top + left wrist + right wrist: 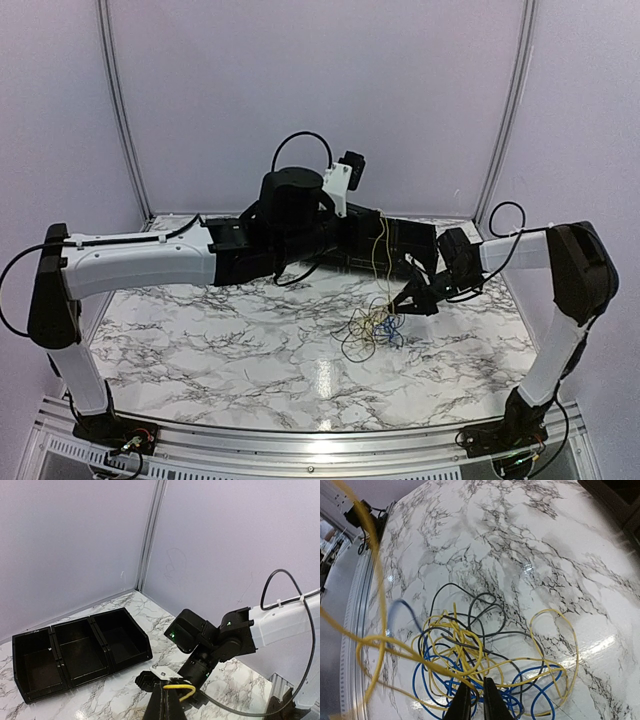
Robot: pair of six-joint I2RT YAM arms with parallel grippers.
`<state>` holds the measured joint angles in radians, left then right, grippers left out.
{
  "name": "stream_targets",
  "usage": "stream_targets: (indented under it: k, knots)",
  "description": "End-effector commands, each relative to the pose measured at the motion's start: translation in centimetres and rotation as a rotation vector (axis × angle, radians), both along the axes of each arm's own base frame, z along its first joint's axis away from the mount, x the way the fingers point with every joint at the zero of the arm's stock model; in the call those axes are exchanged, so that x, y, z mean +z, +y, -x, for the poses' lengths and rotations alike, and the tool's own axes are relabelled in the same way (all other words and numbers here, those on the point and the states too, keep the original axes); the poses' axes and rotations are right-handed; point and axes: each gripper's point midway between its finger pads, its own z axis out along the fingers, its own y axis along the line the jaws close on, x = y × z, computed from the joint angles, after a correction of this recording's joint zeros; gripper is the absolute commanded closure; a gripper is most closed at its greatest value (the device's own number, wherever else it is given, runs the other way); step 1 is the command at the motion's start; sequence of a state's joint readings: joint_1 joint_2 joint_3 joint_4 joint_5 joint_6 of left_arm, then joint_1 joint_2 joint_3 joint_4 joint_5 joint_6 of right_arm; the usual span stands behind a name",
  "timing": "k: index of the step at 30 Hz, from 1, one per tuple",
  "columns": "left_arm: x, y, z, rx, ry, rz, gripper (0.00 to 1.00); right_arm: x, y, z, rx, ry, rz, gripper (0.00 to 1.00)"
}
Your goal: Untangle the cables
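Observation:
The cables [372,325] lie as one yellow, black and blue tangle right of the table's middle. My left gripper [379,213] is raised above it and shut on the yellow cable [183,685], whose strand hangs down into the tangle. In the right wrist view the yellow cable [465,645], the black cable [500,615] and the blue cable [414,676] are looped through one another. My right gripper [477,689] is low over the far side of the tangle [402,303]. Its jaws are closed to a narrow slit, with strands of the tangle just below the tips.
A row of three black bins [90,620] stands at the back of the marble table [200,340], behind the left gripper. The right arm's wrist [200,640] is close under the left gripper. Grey walls enclose the back and sides.

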<state>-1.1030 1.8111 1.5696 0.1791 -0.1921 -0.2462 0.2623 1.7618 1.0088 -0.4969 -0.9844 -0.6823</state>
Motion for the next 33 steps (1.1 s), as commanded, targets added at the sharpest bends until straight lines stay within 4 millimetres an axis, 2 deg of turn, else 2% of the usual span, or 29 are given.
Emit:
stream_targets:
  k: [1,4,5,6,9,12,14,17,22,23,24,26,27,28,31,33]
  knots:
    - [8.0,1.4,-0.2,0.049,-0.109,0.133,1.00,-0.7,0.6,-1.3,-0.052,0.013,0.001,0.93]
    - [12.4,2.4,-0.2,0.074,-0.193,0.169,1.00,-2.3,-0.1,-1.8,-0.087,0.014,0.075,0.95]
    - [13.2,2.6,-0.3,0.085,-0.214,0.166,1.00,-2.8,-0.3,-1.9,-0.097,0.019,0.093,0.96]
    - [15.1,3.0,-0.3,0.096,-0.246,0.181,1.00,-3.1,-0.4,-2.0,-0.102,0.023,0.104,0.97]
    - [19.0,3.9,-0.3,0.127,-0.321,0.197,1.00,-4.0,-0.8,-2.4,-0.134,0.037,0.139,0.95]
    - [22.5,5.0,-0.4,0.171,-0.393,0.205,1.00,-4.5,-1.1,-3.1,-0.168,0.037,0.169,0.84]
    - [24.0,5.7,-0.6,0.201,-0.428,0.205,1.00,-4.5,-1.2,-3.4,-0.174,0.043,0.178,0.73]
    - [25.0,6.4,-1.2,0.230,-0.452,0.205,1.00,-3.8,-0.9,-3.3,-0.159,0.055,0.161,0.70]
    - [24.5,7.6,-2.9,0.275,-0.418,0.208,1.00,-2.9,-0.9,-3.3,-0.155,0.032,0.160,0.69]
    - [24.8,8.0,-3.1,0.288,-0.417,0.221,1.00,-2.8,-1.0,-3.2,-0.152,0.025,0.164,0.67]
    - [25.4,8.3,-3.2,0.295,-0.422,0.234,1.00,-2.6,-1.0,-2.8,-0.134,0.023,0.160,0.59]
    - [26.5,9.1,-3.5,0.313,-0.433,0.251,1.00,-0.9,-0.8,-1.5,-0.070,0.000,0.107,0.42]
    - [26.9,9.7,-4.0,0.330,-0.433,0.250,1.00,0.8,-0.8,-1.0,-0.037,-0.033,0.059,0.29]
    - [27.3,10.2,-4.5,0.343,-0.430,0.253,1.00,2.5,-0.8,-0.5,-0.019,-0.062,0.016,0.25]
    - [27.0,11.5,-5.8,0.386,-0.411,0.243,1.00,7.9,-1.2,-0.3,-0.006,-0.181,-0.048,0.20]
    - [26.6,12.4,-6.4,0.412,-0.402,0.233,1.00,10.4,-1.3,-0.4,0.000,-0.227,-0.040,0.22]
